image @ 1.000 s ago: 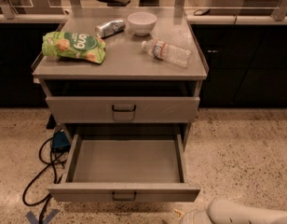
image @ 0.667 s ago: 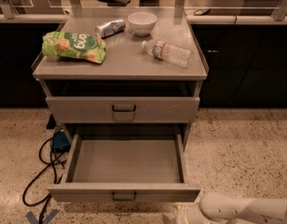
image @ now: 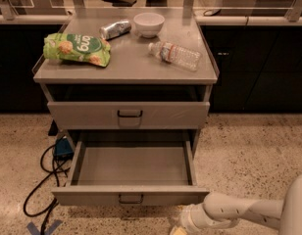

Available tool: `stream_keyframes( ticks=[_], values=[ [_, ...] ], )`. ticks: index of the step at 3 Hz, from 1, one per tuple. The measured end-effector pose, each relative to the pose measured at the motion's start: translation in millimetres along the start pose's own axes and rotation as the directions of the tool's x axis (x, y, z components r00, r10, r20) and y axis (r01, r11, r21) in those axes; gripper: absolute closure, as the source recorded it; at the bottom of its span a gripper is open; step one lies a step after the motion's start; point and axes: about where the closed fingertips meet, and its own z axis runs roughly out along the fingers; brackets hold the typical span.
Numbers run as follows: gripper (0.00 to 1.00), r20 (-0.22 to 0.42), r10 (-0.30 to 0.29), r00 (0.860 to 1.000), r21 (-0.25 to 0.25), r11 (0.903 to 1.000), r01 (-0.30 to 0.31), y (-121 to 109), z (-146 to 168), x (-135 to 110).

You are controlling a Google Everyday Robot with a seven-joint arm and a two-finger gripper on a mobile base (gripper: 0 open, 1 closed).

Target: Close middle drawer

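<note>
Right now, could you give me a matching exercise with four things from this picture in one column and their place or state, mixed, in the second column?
1. middle drawer
2. water bottle
3. white bowl
4. gripper

A. low by the floor, in front of the drawer's right corner
B. pulled out, tray bare
C. upright, at the back of the cabinet top
D. lying on its side

Pairs: 1-B, 2-D, 3-C, 4-A.

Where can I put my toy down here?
The open drawer is bare inside. On top, the front middle between chip bag and bottle is free; can and bowl crowd the back. The gripper hangs by the drawer's front right corner.
</note>
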Motion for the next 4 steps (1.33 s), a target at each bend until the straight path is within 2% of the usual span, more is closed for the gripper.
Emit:
stream_keyframes(
  ticks=[2, 3, 4],
  values=[
    [0.00, 0.005, -0.008, 1.000, 0.007, 0.9999, 0.008, -1.6, 0.2, -1.7],
    [0.00, -0.004, 0.002, 1.000, -0.011, 0.9999, -0.002, 2.1, 3.0, 4.6],
    [0.00, -0.037, 0.095, 0.995, -0.063, 0.9932, -0.098, 0.7, 6.3, 68.3]
  ],
)
